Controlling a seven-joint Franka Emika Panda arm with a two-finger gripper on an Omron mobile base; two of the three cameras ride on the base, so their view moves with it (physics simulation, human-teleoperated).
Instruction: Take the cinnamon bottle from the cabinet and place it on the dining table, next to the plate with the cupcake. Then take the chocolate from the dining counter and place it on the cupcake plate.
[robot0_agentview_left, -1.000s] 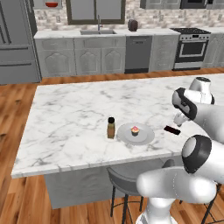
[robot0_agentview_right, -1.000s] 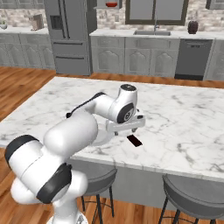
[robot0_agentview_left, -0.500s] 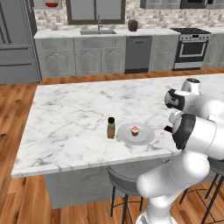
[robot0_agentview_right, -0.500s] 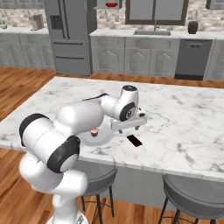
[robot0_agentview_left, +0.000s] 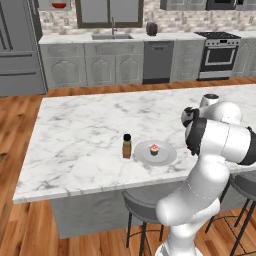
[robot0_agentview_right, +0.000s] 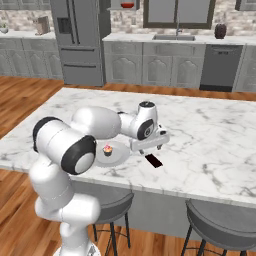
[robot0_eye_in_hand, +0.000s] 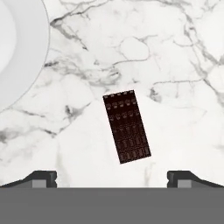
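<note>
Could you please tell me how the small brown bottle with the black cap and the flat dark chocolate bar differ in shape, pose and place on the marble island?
The slim brown cinnamon bottle with a black cap stands upright; the flat near-black rectangular chocolate bar lies flat. The bottle is rounded and tall for its width, the bar thin and segmented. The bottle stands on one side of the round light-grey plate, the bar on the opposite side, under the open gripper. Both rest on the white grey-veined marble island, off the plate.

Dining table (robot0_agentview_left: 75, 145): white marble top, grey veins, grey base. On it stood the cinnamon bottle (robot0_agentview_left: 127, 146), upright, just beside the plate (robot0_agentview_left: 165, 155). The chocolate (robot0_eye_in_hand: 127, 126) lay flat on bare marble near the plate's rim, not touching it.
</note>
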